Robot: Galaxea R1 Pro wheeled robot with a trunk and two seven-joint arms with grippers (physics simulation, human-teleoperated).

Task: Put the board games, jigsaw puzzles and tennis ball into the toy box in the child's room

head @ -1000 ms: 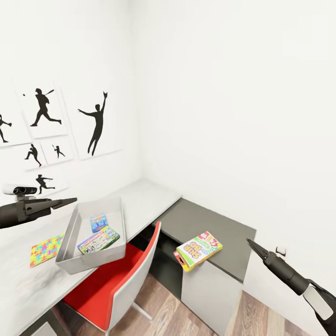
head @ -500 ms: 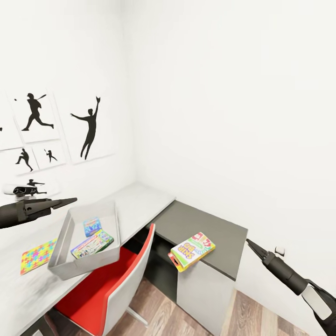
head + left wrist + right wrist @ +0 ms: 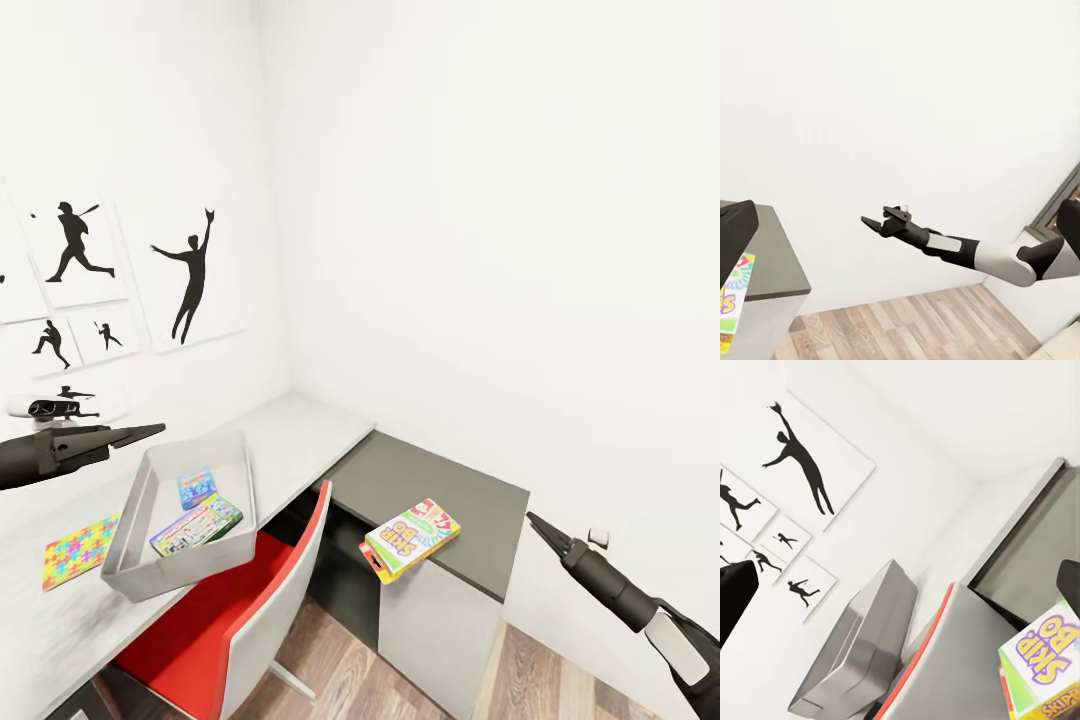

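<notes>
While the left gripper [image 3: 150, 431] hangs at mid-left of the head view with its fingers spread wide on nothing, the right gripper [image 3: 535, 521], likewise open and empty, points in from the lower right. At lower centre the yellow SKIP-BO board game [image 3: 411, 539] lies on the table's [image 3: 300, 430] dark side unit [image 3: 440, 490], overhanging its front edge. Lower left, the grey toy box [image 3: 140, 560] holds two colourful boxes [image 3: 197, 524] beside a jigsaw puzzle [image 3: 78, 550].

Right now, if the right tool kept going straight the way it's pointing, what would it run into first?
Probably the white wall behind the table: the right tool points toward it across open air, with the SKIP-BO board game off to one side. Depth is uncertain.
</notes>
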